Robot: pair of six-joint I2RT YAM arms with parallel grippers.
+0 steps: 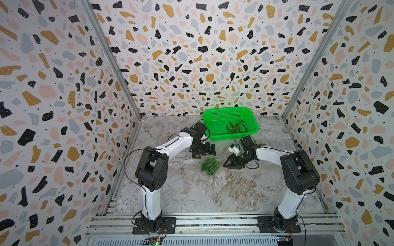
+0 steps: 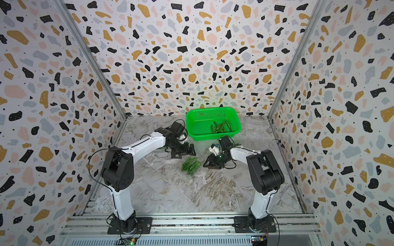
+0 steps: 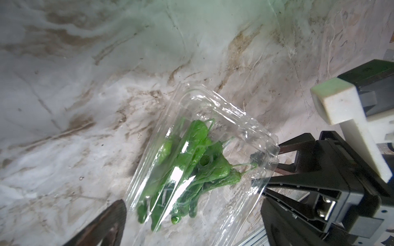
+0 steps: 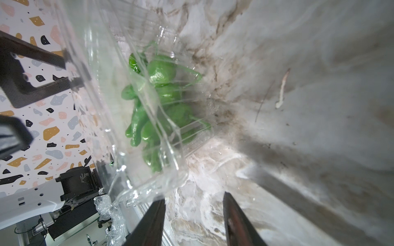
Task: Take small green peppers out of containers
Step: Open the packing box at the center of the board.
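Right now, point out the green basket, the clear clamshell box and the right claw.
green basket [image 1: 223, 115]: in a top view, its perforated back wall.
clear clamshell box [image 3: 223, 112]: left wrist view, bare clear plastic shell.
right claw [image 4: 193, 197]: right wrist view, midway between fingertips.

We see the container [image 3: 215, 119] as thin, clear, glossy plastic, creased in places; the small green peppers [image 3: 191, 153] waxy and shiny; the desk [image 1: 213, 191] smooth, marble-patterned, smudged; the basket [image 1: 226, 116] perforated bright plastic.

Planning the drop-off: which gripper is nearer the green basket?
Left. The left gripper is right beside the green basket; the right gripper is farther off, beside the container.
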